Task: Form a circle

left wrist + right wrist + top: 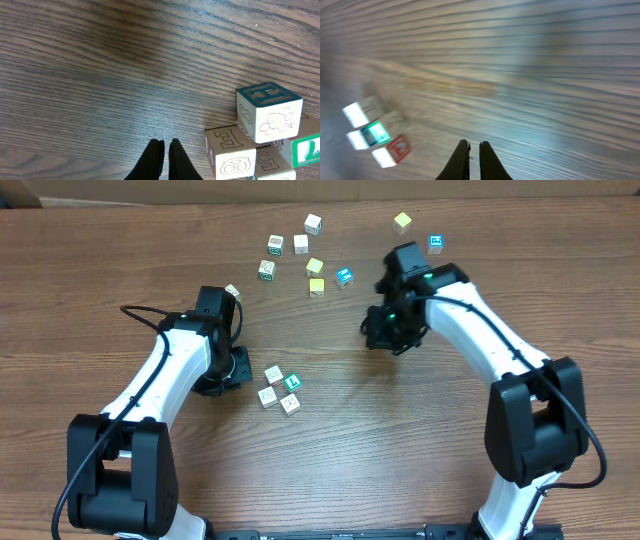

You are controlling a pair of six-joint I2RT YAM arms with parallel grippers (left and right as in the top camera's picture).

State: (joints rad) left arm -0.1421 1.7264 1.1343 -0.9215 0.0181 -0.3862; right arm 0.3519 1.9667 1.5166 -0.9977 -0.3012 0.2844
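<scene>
The circle (281, 388) is a tight cluster of small whitish printed cubes, one green-faced, at the table's middle. My left gripper (238, 370) sits just left of it, shut and empty. In the left wrist view its gripper (166, 150) is low over the wood, with the cluster's teal-topped cube (270, 110) and an E cube (230, 150) to the right, apart from the fingers. My right gripper (378, 332) hangs to the cluster's upper right. The right wrist view is blurred: the gripper (474, 150) is shut on nothing, and the cluster (375, 135) lies far left.
Loose cubes are scattered at the back: white ones (313, 223) (276, 243), yellow ones (317, 286) (402, 221), blue-faced ones (344, 276) (436, 243). One pale cube (232, 291) lies by the left wrist. The wooden table (400, 440) carries it all.
</scene>
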